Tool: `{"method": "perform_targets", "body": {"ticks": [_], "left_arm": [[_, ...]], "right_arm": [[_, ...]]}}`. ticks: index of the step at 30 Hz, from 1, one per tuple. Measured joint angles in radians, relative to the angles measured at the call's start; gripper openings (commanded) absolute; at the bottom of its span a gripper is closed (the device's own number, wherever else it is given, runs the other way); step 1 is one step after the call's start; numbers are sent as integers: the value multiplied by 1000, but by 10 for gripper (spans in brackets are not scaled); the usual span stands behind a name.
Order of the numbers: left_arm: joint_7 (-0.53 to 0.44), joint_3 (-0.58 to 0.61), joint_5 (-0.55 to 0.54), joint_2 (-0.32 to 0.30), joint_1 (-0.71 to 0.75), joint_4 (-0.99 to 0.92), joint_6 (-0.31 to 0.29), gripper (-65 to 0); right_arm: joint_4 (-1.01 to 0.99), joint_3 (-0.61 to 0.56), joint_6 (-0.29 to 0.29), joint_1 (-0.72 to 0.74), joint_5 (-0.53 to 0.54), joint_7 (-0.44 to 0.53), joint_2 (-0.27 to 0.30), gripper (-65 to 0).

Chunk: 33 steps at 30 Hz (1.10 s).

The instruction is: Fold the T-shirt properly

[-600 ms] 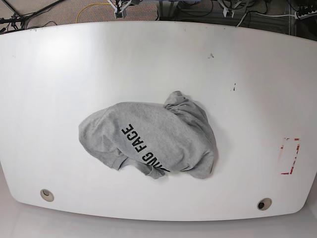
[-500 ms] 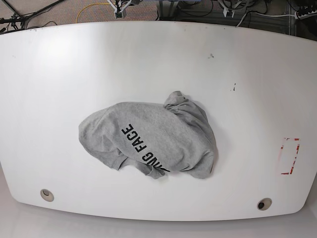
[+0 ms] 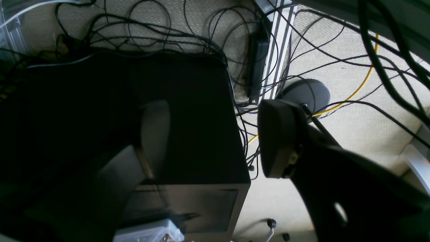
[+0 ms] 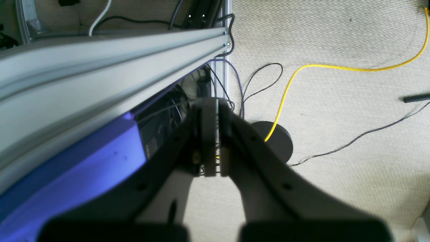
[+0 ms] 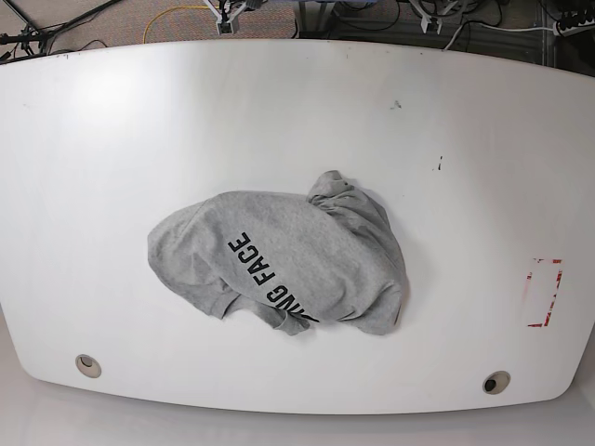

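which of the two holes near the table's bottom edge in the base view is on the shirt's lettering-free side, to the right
The right-hand hole, with the darker inside; the other sits at the left.

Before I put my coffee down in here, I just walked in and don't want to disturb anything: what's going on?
Nobody is handling anything at this moment. The grey T-shirt lies crumpled on the white table, not yet folded. The robot's left hand is open and its right hand shut, both empty and away from the shirt.
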Motion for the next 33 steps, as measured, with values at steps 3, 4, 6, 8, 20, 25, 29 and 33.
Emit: {"method": "perform_targets", "body": {"ticks": [3,4,6,8,20,25,29,33], "left_arm": [[0,0,0,0,-2,0,0,-266],[0,0,0,0,-2,0,0,-267],[0,0,0,0,-2,2,0,-262],[0,0,0,0,-2,0,0,-262],[-4,3,2,2,1,11,0,-261],[-8,3,2,2,0,12,1,-261],[-8,3,2,2,0,12,1,-260],[-8,3,2,2,0,7,3,-260]], "right_arm": [[-1,0,0,0,0,0,2,-647],[-1,-1,0,0,0,0,3,-647],[-1,-1,0,0,0,0,3,-647],[0,-1,0,0,0,0,3,-647],[-1,-1,0,0,0,0,0,-647],[-3,-2,-3,0,0,0,0,-647],[-6,-2,-3,0,0,0,0,-646],[-6,-2,-3,-1,0,0,0,-646]]}}
